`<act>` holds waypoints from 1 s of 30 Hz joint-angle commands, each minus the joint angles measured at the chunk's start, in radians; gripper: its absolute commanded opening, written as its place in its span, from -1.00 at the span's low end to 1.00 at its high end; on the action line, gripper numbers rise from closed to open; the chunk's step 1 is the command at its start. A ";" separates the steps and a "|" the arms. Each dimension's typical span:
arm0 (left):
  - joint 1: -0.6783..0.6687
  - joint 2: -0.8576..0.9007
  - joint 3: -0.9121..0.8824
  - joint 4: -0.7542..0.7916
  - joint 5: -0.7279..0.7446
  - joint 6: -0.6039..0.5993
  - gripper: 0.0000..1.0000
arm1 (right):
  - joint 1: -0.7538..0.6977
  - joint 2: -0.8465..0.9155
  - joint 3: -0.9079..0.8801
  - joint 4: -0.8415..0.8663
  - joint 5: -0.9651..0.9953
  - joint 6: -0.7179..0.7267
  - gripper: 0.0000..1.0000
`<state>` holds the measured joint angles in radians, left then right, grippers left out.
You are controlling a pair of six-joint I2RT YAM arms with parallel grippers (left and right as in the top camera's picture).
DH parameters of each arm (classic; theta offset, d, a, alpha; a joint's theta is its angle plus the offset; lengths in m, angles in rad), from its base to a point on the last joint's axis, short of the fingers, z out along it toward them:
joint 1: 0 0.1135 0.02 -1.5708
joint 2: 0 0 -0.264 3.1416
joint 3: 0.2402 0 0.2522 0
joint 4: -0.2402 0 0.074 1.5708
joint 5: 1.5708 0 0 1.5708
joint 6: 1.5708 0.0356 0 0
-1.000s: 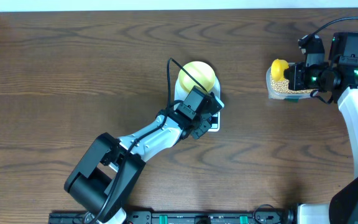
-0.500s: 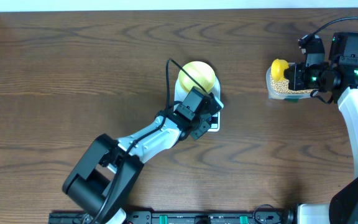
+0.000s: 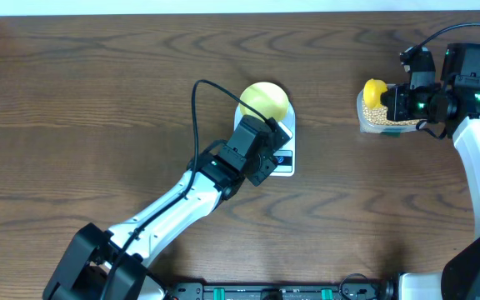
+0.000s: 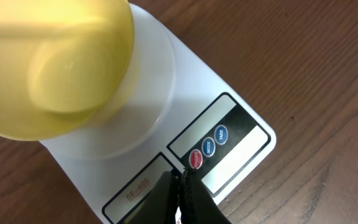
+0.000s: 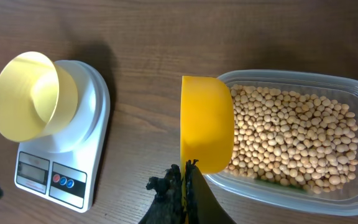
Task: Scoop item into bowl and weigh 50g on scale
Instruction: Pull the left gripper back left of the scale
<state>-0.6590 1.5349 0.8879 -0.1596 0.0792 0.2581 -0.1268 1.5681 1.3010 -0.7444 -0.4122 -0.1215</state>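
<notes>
My left gripper [image 4: 178,185] is pinched all the way shut, with its two tips pressed together. It hangs well above the front of the white scale [image 4: 166,106]. The tips are well above the red button [image 4: 195,159]. They do not touch it. Two blue buttons [image 4: 214,140] sit in a row next to the red one, and the pale display [image 4: 236,155] is right by them.

The yellow bowl [image 4: 55,68] sits on the round top of the scale, at the back end, away from the buttons. The scale lies near the middle of the brown wooden table [image 3: 98,100].

My right gripper [image 5: 184,177] is far off on the other side of the table. It is shut tight too, and it holds the yellow scoop [image 5: 207,121] by its end. The scoop is turned on its side and is held in the air above the near rim of the clear plastic container [image 5: 353,87]. The container is full of little round tan beans [image 5: 291,137]. No beans touch the edge of the scoop. I cannot see inside the scoop from here. The container is well apart from the scale and the bowl.
</notes>
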 commanded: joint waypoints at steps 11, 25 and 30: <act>0.005 0.042 0.000 0.068 -0.008 -0.016 -0.85 | 0.004 -0.010 0.011 -0.002 -0.006 -0.015 -0.98; -0.039 0.076 0.000 0.232 -0.008 -0.058 -0.85 | 0.004 -0.010 0.011 -0.005 -0.006 -0.015 -0.98; -0.044 0.078 0.000 0.224 -0.009 -0.057 -0.85 | 0.004 -0.010 0.011 -0.005 -0.006 -0.015 -0.98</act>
<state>-0.7021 1.6009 0.8879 0.0692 0.0761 0.2100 -0.1268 1.5681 1.3006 -0.7471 -0.4118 -0.1215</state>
